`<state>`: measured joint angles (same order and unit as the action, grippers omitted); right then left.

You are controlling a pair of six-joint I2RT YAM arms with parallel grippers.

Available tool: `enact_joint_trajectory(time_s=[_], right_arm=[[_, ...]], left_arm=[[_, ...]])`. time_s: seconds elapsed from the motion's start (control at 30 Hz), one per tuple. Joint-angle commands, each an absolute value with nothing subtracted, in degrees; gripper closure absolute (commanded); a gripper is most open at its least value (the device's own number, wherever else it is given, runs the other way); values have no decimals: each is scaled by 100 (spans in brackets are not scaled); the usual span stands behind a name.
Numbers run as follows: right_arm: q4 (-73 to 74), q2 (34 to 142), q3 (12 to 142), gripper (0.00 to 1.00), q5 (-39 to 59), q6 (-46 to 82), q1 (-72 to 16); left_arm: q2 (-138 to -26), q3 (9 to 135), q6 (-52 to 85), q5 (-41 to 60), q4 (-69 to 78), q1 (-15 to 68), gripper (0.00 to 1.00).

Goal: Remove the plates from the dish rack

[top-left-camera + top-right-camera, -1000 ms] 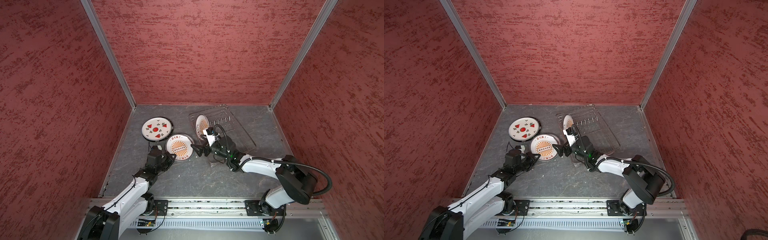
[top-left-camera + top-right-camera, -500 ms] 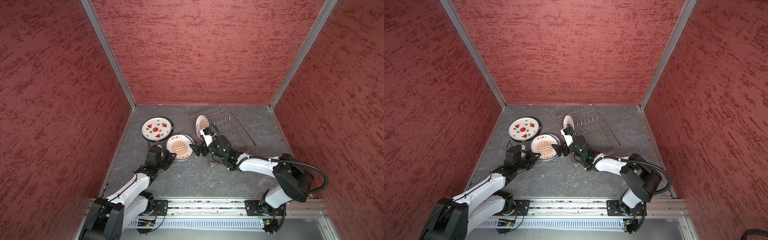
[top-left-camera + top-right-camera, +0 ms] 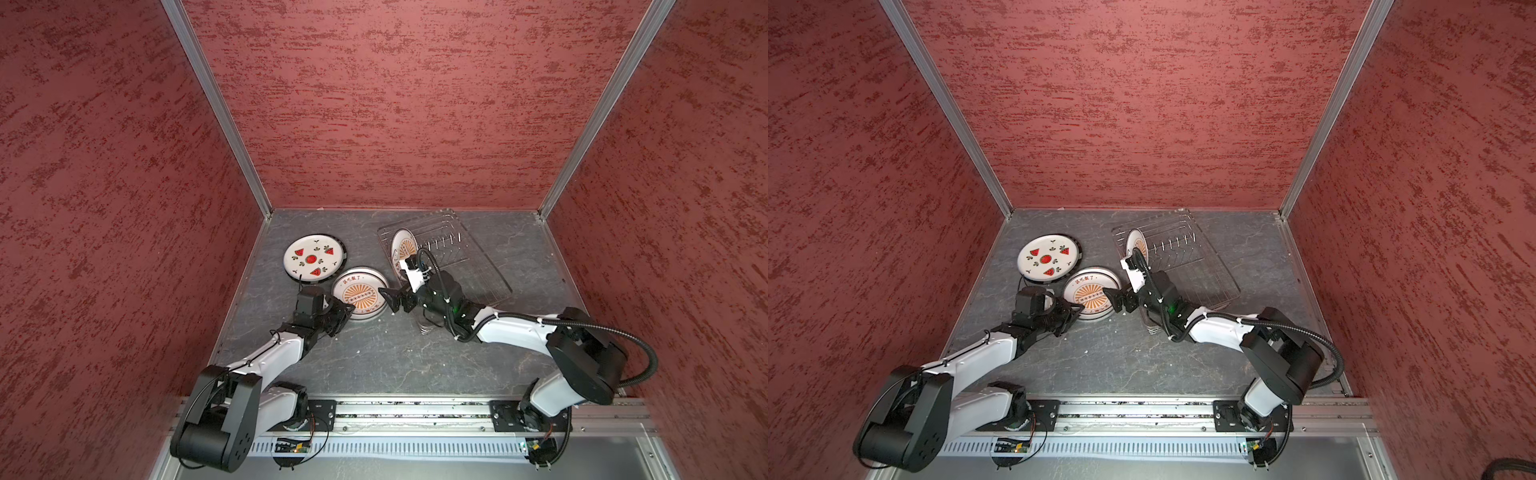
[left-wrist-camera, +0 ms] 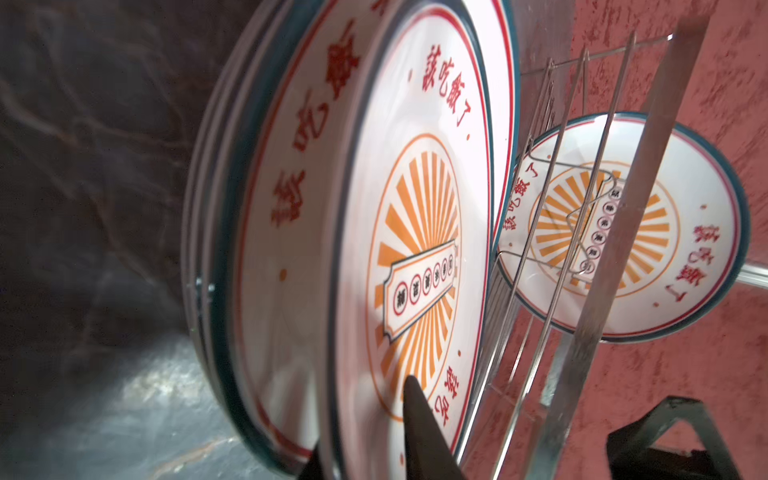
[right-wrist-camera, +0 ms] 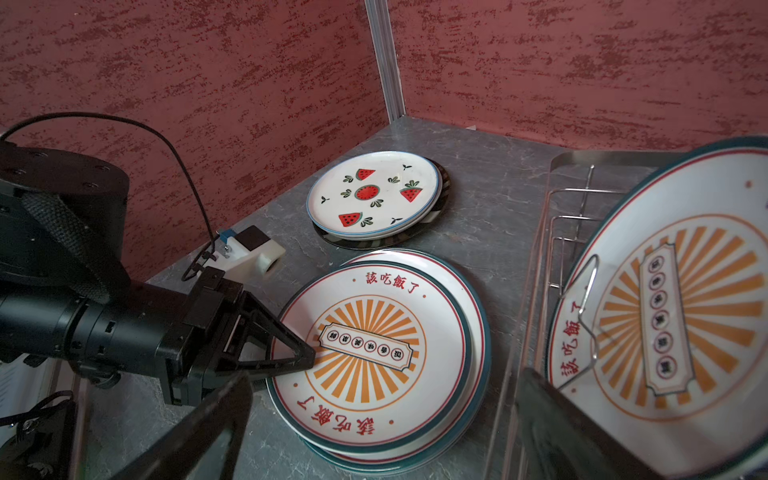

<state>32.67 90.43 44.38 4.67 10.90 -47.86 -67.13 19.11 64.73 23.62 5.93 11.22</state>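
A stack of orange sunburst plates (image 3: 359,294) (image 3: 1092,293) (image 5: 374,340) (image 4: 415,249) lies flat on the grey floor. My left gripper (image 3: 347,309) (image 3: 1077,309) (image 5: 309,359) (image 4: 361,419) straddles the top plate's near rim, jaws slightly parted, one finger above and one below. One sunburst plate (image 3: 404,249) (image 3: 1137,245) (image 5: 665,311) (image 4: 623,228) stands upright in the wire dish rack (image 3: 465,266) (image 3: 1196,266) (image 5: 540,291) (image 4: 615,249). My right gripper (image 3: 392,297) (image 3: 1119,301) (image 5: 382,436) hangs wide open and empty between stack and rack.
A watermelon plate (image 3: 314,260) (image 3: 1048,259) (image 5: 374,195) lies on a larger dark-rimmed plate (image 5: 444,187) near the left wall. The near end of the wire dish rack shows under my right forearm. Red walls close in three sides, and bare floor lies in front of the stack.
My left gripper's jaws have parted a little around the rim of the top sunburst plate, which rests on the stack. The right gripper stays wide open and has barely moved.
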Motion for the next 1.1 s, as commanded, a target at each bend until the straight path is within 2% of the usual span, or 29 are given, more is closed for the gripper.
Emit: enact_joint_trajectory(time_s=[0.0,0.1,0.43,0.8,1.07], right_arm=[[3284,8886,4492,1,290,1037,-4825],[3295,8890,4491,1,285,1028,-4834],[3293,8903,4529,1,228,1002,-4834],[3294,8868,4537,1,132,970,-4841],[3338,8878,4536,1,123,962,-4843]], left_arm=[[-6656,1961,6490,2462,748,1086,67],[-6577,1938,6495,2402,721,1077,62],[-6048,1834,6464,1821,434,1081,37],[-5269,1605,6542,1299,164,1068,35],[-5595,1631,6531,1476,530,1143,34]])
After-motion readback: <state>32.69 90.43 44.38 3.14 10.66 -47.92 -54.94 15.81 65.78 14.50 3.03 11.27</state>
